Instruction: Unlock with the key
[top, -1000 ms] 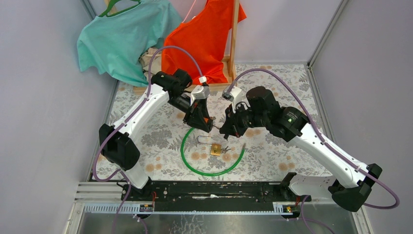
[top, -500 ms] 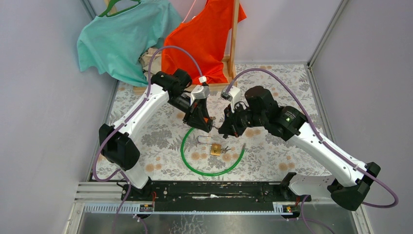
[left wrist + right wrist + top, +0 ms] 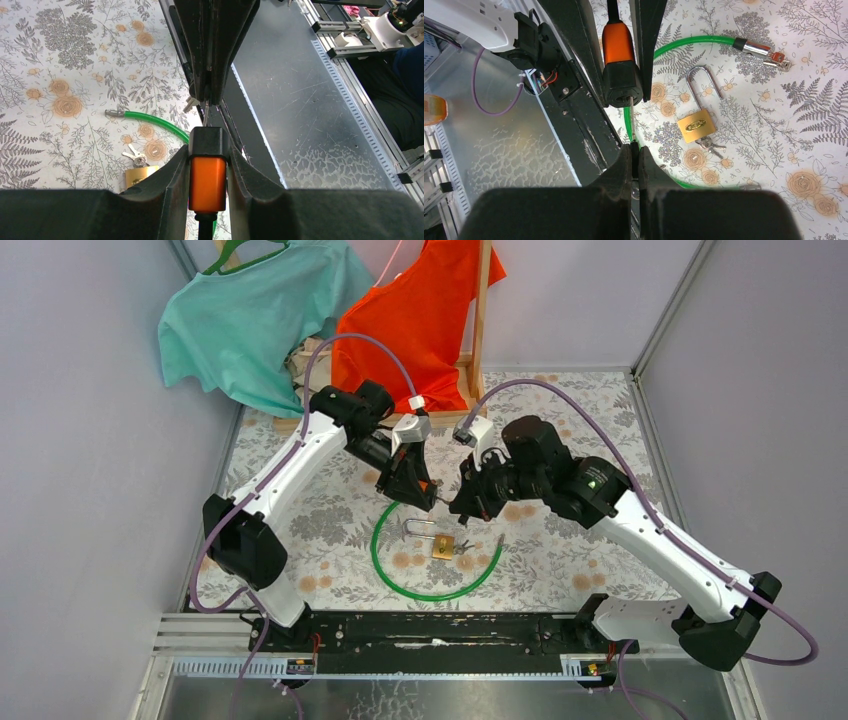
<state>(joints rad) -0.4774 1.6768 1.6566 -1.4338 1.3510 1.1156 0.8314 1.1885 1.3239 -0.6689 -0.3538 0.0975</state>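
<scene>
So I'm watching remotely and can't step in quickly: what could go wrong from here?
The thin metal key is pinched by the right jaws; an off-axis twist could bend it or make it slip. The orange-and-black lock barrel might turn inside the left jaws instead of unlocking.

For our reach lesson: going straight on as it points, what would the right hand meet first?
Probably the orange lock in the left hand; the key the right hand holds seems to touch it.
</scene>
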